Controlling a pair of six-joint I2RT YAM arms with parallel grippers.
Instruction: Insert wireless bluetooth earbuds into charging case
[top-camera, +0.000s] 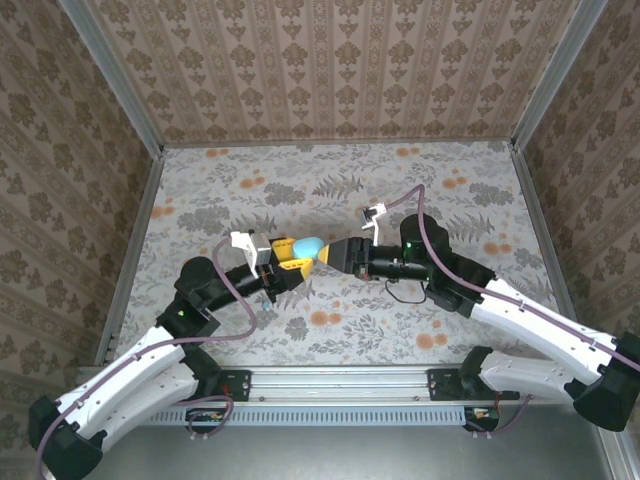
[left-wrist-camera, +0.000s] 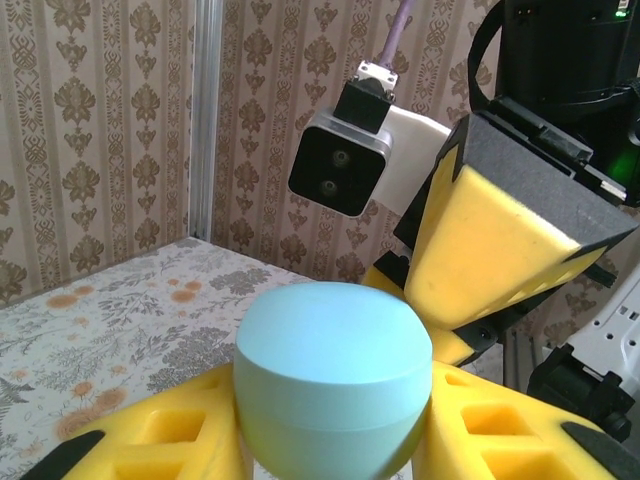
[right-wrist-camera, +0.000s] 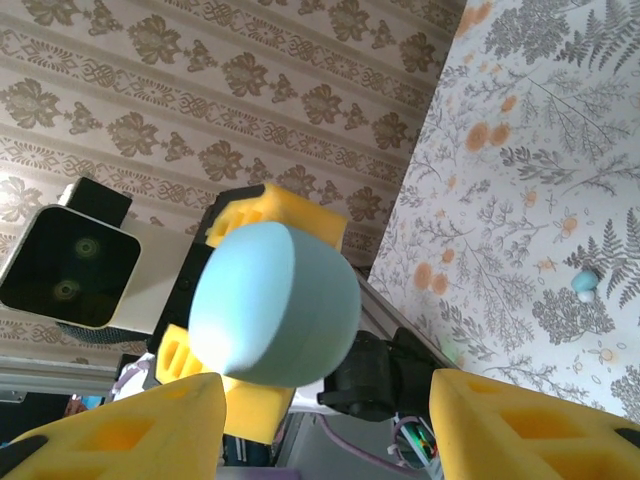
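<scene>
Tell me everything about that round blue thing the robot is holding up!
It is the charging case, a pale blue pebble with a smooth, matte, plastic look. A thin seam runs round it where lid meets base, and it looks shut. The left gripper pinches it between yellow foam-like fingers, holding it up above the flowery table. The right gripper faces it with fingers spread open near the case's rounded end; I cannot tell whether they touch it.
</scene>
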